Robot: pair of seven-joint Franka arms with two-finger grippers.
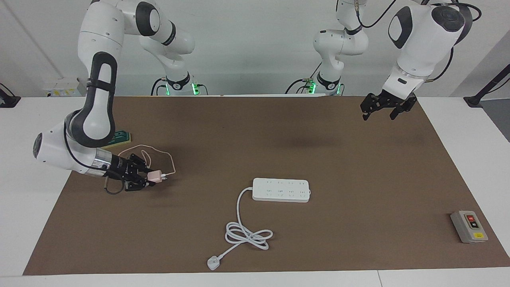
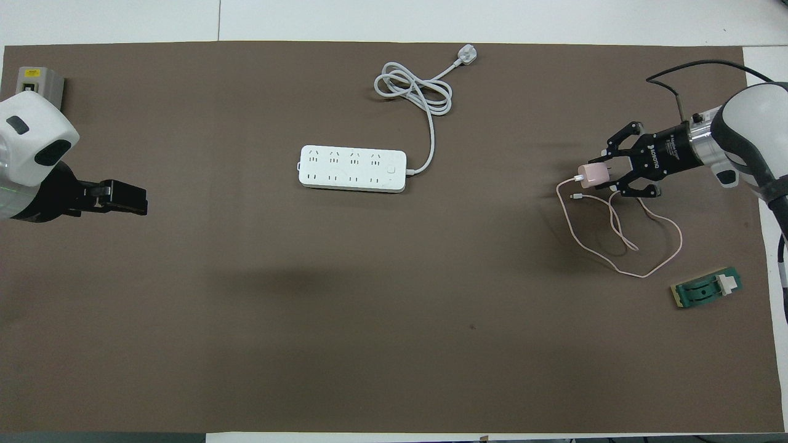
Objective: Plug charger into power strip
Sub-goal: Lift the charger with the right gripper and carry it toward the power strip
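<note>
My right gripper [image 1: 150, 177] [image 2: 600, 174] is shut on the charger [image 1: 155, 175] [image 2: 591, 175], a small pale-pink cube held a little above the mat at the right arm's end of the table. Its thin pink cable [image 1: 169, 161] [image 2: 622, 246] trails in loops on the mat below it. The power strip [image 1: 281, 189] [image 2: 353, 168], long and white, lies flat mid-table with its outlets up. Its thick white cord [image 1: 247, 233] [image 2: 414, 86] coils away from the robots and ends in a white plug [image 1: 213, 263] [image 2: 466, 55]. My left gripper [image 1: 382, 113] [image 2: 132, 197] waits open in the air at the left arm's end.
A green-and-yellow block with a white piece [image 1: 119, 137] [image 2: 707, 288] sits close to the right arm, nearer to the robots than the charger. A grey switch box with red and black buttons [image 1: 469, 226] [image 2: 39, 82] lies at the left arm's end of the brown mat [image 1: 358, 167].
</note>
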